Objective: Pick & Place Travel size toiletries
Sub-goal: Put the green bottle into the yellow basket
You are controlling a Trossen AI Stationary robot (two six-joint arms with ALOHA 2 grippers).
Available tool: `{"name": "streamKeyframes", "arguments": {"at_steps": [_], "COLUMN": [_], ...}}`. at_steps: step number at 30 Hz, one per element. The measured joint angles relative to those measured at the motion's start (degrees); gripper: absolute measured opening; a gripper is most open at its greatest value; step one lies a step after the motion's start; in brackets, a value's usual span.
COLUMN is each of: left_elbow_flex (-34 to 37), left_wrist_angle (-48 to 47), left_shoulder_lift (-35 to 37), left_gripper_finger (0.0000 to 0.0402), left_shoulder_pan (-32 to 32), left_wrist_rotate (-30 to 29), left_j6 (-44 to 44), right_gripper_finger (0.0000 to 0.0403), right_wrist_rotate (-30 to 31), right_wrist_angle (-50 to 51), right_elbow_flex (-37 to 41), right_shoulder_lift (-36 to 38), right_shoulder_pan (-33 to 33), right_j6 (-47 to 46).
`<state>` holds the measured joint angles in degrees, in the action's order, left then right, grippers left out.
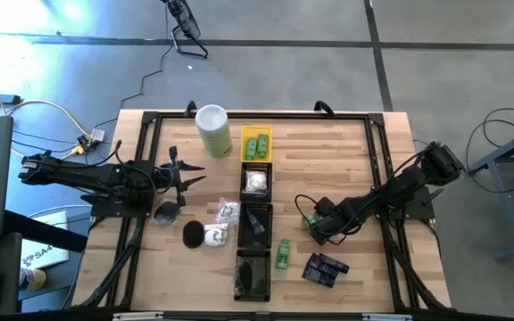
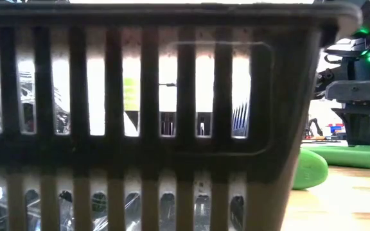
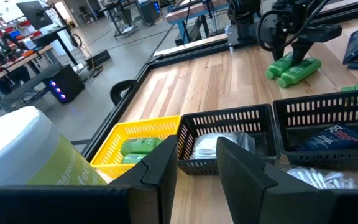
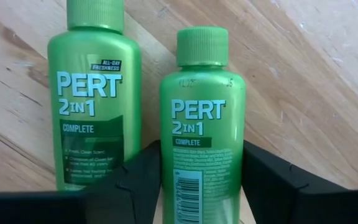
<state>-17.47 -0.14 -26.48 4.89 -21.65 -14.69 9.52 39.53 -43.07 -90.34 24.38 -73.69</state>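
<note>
right hand: the right hand (image 4: 201, 180) is down on the bench (image 1: 346, 152), right of the tray row, fingers either side of one green Pert bottle (image 4: 202, 124). They look right up against its sides, but I can't tell if it's actually squeezing yet.
second bottle: another green bottle (image 4: 95, 93) lies just beside the first, nearly touching. Easy to nudge.
left hand: the left hand (image 1: 186, 174) waits at the bench's left side near the tall canister (image 1: 213, 129), fingers parted a little, nothing in them.
trays: the yellow tray (image 1: 255, 145) already has green bottles in it; the black trays (image 1: 255, 183) sit below it in a column.
other stuff: dark blue packets (image 1: 325, 267) and a loose green bottle (image 1: 283, 253) are still out on the bench.
handling guess: probably light, stiff plastic with a glossy, slick, rounded body. I'd grab mid-body across the flat-ish sides, not the cap, and squeeze gently so it doesn't squirt out.
</note>
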Motion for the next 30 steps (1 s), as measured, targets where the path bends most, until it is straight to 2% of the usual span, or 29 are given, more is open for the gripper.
{"name": "streamKeyframes", "arguments": {"at_steps": [5,13,19,30], "left_elbow_flex": [0.0,0.0,0.0,0.0], "left_wrist_angle": [0.0,0.0,0.0,0.0], "left_shoulder_lift": [0.0,0.0,0.0,0.0], "left_gripper_finger": [0.0109,0.0109,0.0109,0.0109], "left_shoulder_pan": [0.0,0.0,0.0,0.0], "left_wrist_rotate": [0.0,0.0,0.0,0.0], "left_j6": [0.0,0.0,0.0,0.0], "right_gripper_finger": [0.0162,0.0179,0.0163,0.0164], "right_wrist_rotate": [-0.3,-0.5,-0.6,-0.7], "right_wrist_angle": [0.0,0.0,0.0,-0.1], "right_elbow_flex": [0.0,0.1,0.1,0.1], "right_shoulder_lift": [0.0,0.0,0.0,-0.1], "right_shoulder_pan": [0.0,0.0,0.0,0.0], "right_j6": [0.0,0.0,0.0,0.0]}}
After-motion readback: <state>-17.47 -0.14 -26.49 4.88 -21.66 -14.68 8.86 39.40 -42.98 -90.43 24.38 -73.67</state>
